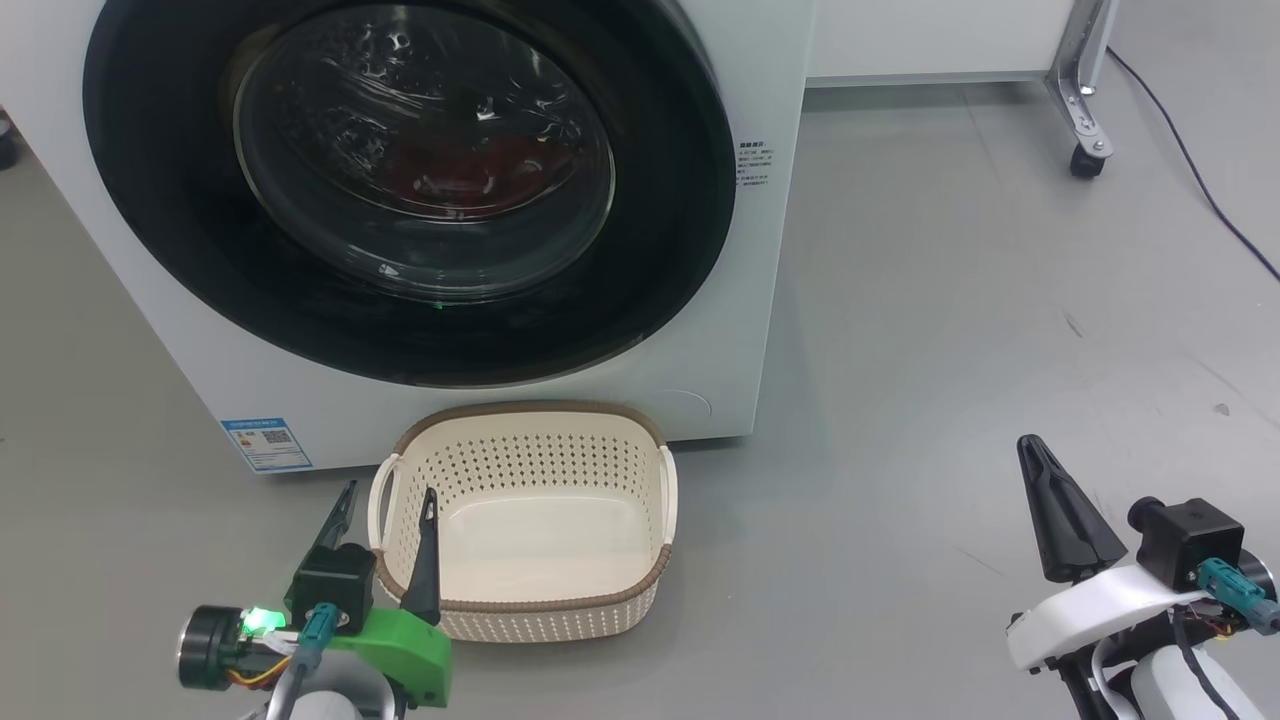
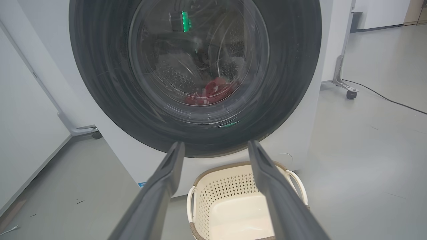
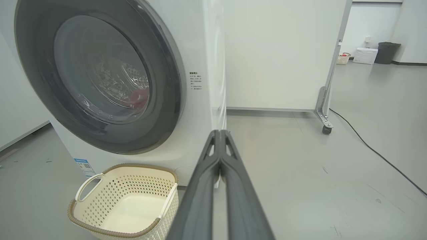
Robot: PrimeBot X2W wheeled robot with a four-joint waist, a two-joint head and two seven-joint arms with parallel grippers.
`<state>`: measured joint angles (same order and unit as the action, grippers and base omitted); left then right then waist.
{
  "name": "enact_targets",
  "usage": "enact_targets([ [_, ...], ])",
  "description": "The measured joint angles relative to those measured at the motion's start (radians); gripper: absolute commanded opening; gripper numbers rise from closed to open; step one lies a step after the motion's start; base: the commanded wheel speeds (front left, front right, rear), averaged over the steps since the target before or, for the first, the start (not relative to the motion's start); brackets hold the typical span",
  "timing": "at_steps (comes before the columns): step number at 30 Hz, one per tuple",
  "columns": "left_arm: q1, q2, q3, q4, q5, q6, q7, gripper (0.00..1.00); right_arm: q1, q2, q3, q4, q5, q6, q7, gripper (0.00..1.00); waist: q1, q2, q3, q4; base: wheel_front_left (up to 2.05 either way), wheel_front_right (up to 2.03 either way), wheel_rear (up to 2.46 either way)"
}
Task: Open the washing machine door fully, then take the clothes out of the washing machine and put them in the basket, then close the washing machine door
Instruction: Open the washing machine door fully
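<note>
Clothes [image 2: 213,93] blurred behind closed door [image 1: 680,200]; left tool [image 1: 390,490] wide, right tool [image 1: 1031,446] pinched, empty

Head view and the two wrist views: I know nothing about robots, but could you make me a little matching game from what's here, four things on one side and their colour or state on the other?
Things:
1. washing machine door
2. clothes
3. basket
4. right gripper

States:
a. cream, empty
b. pinched shut, holding nothing
c. round, glossy black, closed
d. red, crumpled

Pairs: 1-c, 2-d, 3-a, 4-b
</note>
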<state>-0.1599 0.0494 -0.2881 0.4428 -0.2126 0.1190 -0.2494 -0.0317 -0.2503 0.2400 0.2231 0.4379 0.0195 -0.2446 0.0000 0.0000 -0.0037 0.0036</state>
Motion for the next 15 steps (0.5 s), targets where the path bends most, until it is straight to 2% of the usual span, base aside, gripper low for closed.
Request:
enact_targets([
  [15,-0.003,-0.003,0.000,-0.001,-0.012,0.000,0.000,1.00,0.000,-0.001,-0.014,0.003,0.005,0.010,0.000,0.00,0.0000,0.0000,0.012,0.007,0.00,0.00,0.00],
])
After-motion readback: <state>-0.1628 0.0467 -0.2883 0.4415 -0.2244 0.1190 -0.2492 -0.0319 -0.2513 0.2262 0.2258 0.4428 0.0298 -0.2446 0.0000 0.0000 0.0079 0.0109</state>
